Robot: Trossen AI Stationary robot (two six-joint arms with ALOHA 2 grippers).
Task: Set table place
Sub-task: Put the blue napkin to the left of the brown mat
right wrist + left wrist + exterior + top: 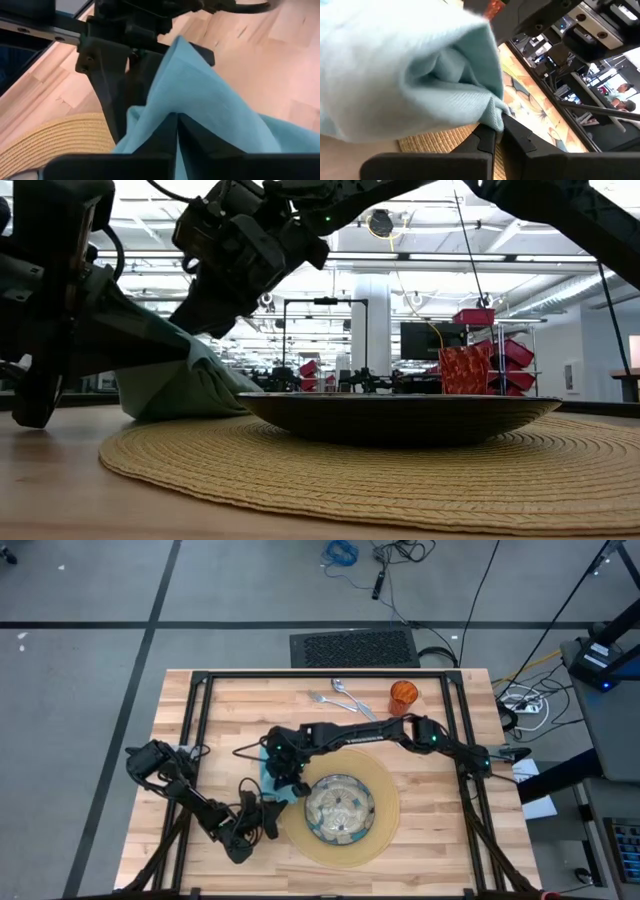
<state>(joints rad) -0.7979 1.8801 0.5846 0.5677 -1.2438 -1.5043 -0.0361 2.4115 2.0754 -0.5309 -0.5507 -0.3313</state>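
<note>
Both wrist views show the left tool [495, 137] and right tool [177, 135] each closed on the teal cloth napkin [200, 95]; the high view adds the small orange cup [403, 693] near the tabletop's [250, 700] far edge. No writing is readable.

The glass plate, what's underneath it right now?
The glass plate sits on the round woven mat, which rests on the table. The mat's middle is covered by the plate, so anything there can't be seen.

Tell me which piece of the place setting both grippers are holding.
The teal napkin, left of the plate. The left gripper and right gripper are both shut on it; the cutlery and orange cup lie untouched at the far edge.
</note>
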